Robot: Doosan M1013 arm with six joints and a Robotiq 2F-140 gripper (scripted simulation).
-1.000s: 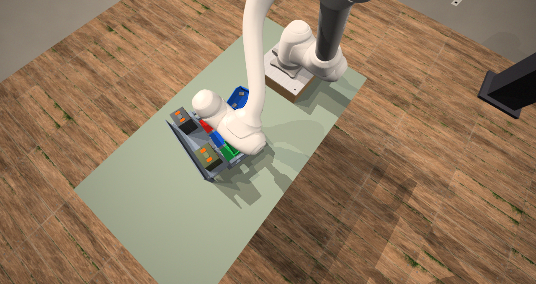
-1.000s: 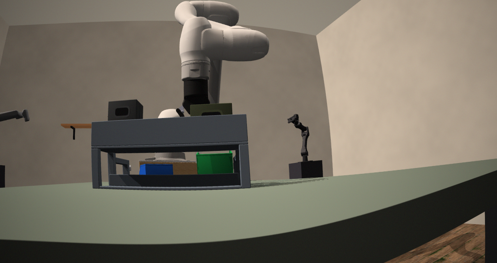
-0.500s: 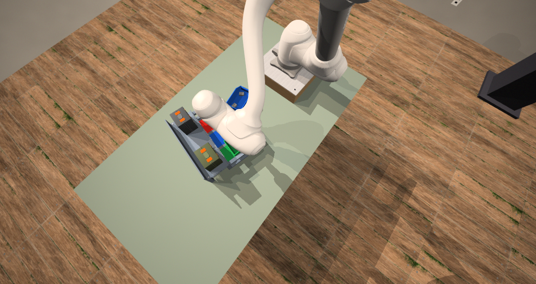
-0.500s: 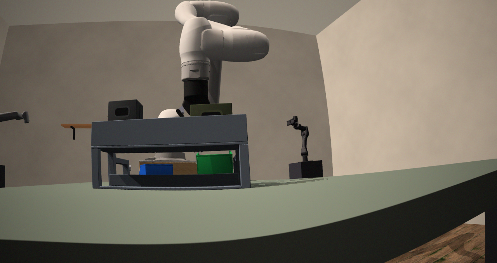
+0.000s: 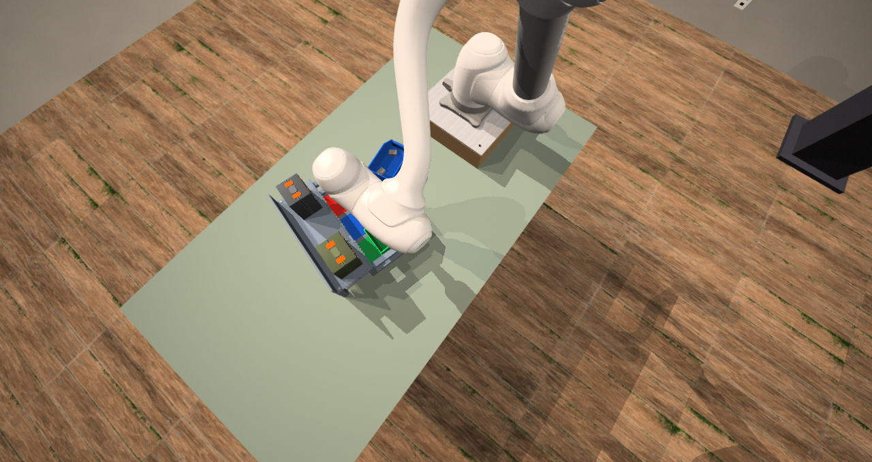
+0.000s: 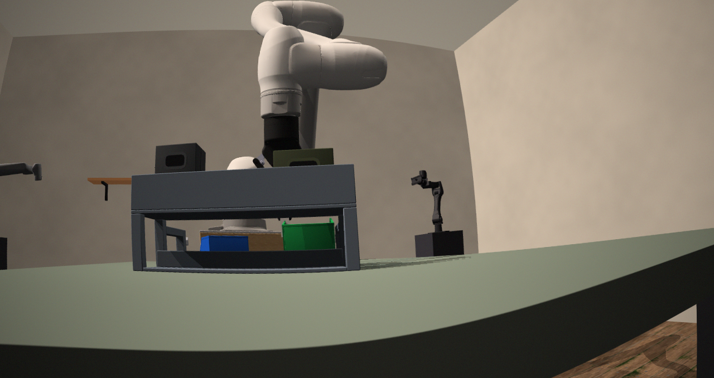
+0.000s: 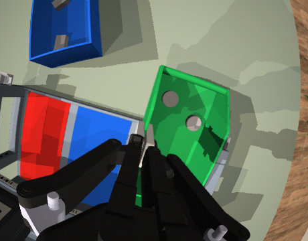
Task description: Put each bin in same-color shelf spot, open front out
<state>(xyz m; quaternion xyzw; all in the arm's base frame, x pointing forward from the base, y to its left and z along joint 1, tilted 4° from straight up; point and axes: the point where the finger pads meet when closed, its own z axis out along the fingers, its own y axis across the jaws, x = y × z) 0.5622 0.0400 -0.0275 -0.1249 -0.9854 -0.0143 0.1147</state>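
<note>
My gripper [image 6: 285, 219] [image 7: 142, 132] points down over the shelf, its fingers almost together on the left side wall of the green bin [image 6: 308, 236] [image 7: 181, 144]. The bin is at the shelf's right end, skewed to the shelf front, and appears to stick out past the front lip. Two round parts lie in it. It covers most of the green mark. The red mark [image 5: 335, 205] [image 7: 43, 134] and blue mark [image 5: 352, 226] [image 7: 97, 134] are bare. The blue bin [image 5: 387, 161] [image 6: 224, 243] [image 7: 67, 20] stands on the table before the shelf, with blocky parts inside. No red bin shows.
The shelf's upper board [image 6: 243, 188] is low over the marks. It carries a dark box [image 5: 306, 204] [image 6: 194, 158] and an olive box [image 5: 344, 264] [image 6: 303, 155]. Upright posts [image 6: 351, 238] stand at the shelf's ends, close to the green bin on the right.
</note>
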